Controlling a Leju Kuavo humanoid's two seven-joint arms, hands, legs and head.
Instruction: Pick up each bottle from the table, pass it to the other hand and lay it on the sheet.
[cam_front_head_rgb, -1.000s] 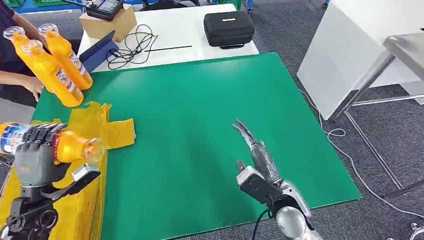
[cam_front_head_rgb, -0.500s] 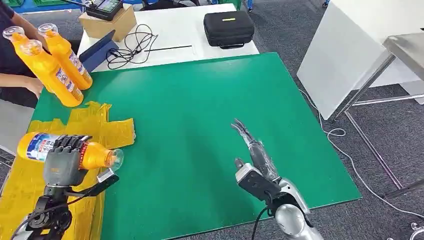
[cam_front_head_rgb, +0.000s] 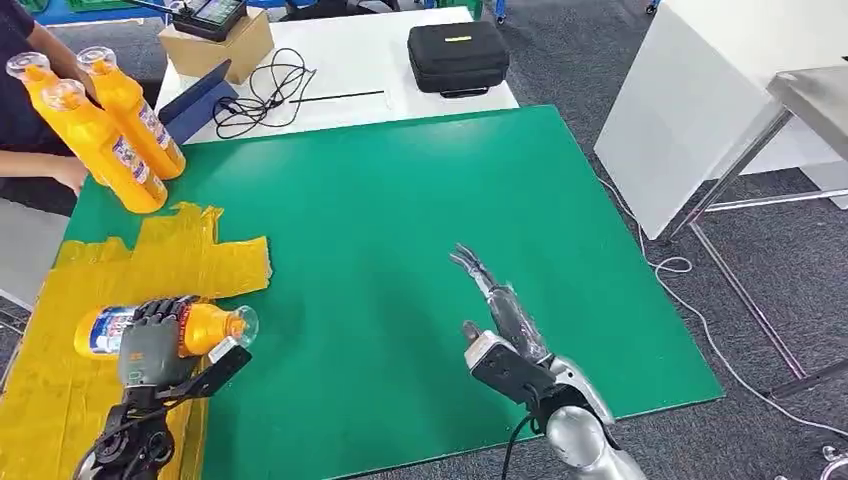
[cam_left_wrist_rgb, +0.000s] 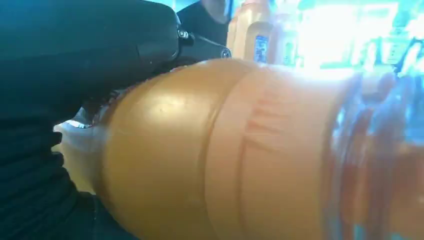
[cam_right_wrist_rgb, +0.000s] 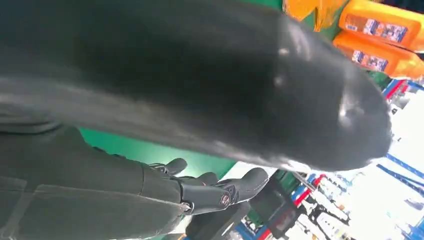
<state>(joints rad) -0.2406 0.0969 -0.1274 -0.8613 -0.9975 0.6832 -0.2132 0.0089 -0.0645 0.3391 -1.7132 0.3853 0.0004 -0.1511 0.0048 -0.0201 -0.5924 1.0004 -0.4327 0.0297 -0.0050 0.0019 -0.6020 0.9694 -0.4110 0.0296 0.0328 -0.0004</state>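
Note:
My left hand (cam_front_head_rgb: 152, 345) grips an orange bottle (cam_front_head_rgb: 205, 327) with a blue-white label, lying sideways low over the yellow sheet (cam_front_head_rgb: 95, 300) at the table's front left. Seen from the left wrist, the orange bottle (cam_left_wrist_rgb: 240, 150) lies close under the dark fingers (cam_left_wrist_rgb: 90, 55). My right hand (cam_front_head_rgb: 495, 300) hovers over the green table (cam_front_head_rgb: 400, 200) near the front middle, fingers stretched out and holding nothing. Three more orange bottles (cam_front_head_rgb: 105, 125) stand upright at the far left corner, two of which, the bottles (cam_right_wrist_rgb: 380, 35), also appear past the right hand's fingers (cam_right_wrist_rgb: 220, 192).
A person's hand (cam_front_head_rgb: 65, 172) rests by the standing bottles. Behind the green table is a white table with a black case (cam_front_head_rgb: 458, 57), a cardboard box (cam_front_head_rgb: 215, 42) and cables (cam_front_head_rgb: 262, 100). A white panel (cam_front_head_rgb: 680, 120) and metal legs stand to the right.
My left hand has lowered the bottle toward the yellow sheet and shifted slightly right. My right hand has drifted a little left and toward me, still spread.

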